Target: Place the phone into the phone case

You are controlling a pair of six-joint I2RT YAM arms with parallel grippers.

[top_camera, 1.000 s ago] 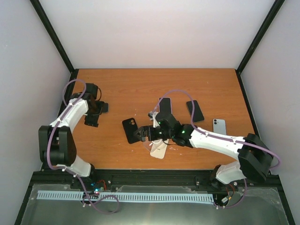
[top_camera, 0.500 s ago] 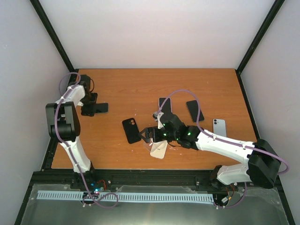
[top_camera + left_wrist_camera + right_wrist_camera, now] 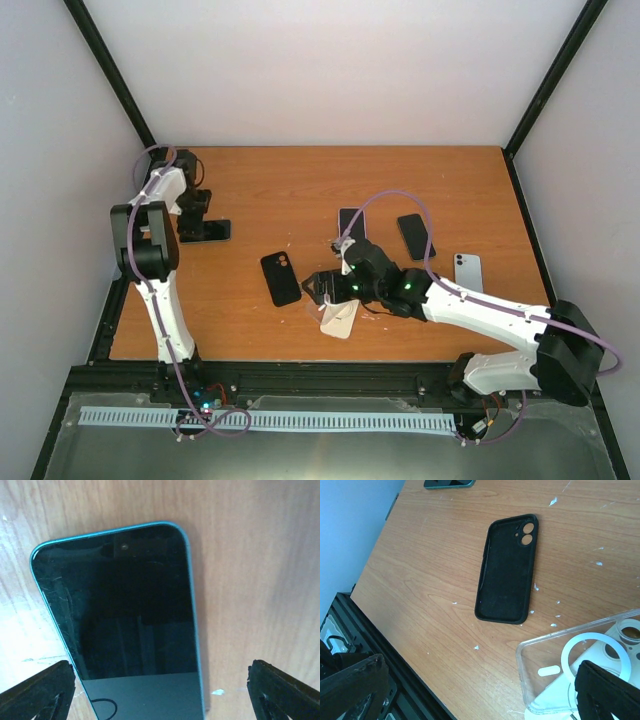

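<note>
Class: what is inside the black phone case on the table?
Nothing visible: the black phone case lies open side up, showing bare dark lining and two camera holes. The table beneath it is mostly covered.

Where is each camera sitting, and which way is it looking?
Top external: above and behind the robot, looking down on the table; left arm and right arm show whole.
Left wrist: on the left arm, looking straight down at the teal-edged phone; the left gripper, open, shows fingertips at the bottom corners.
Right wrist: on the right arm, looking slantwise at the black case and clear case; the right gripper, open, shows fingertips likewise.
Shared: top and right wrist both show the black case.
</note>
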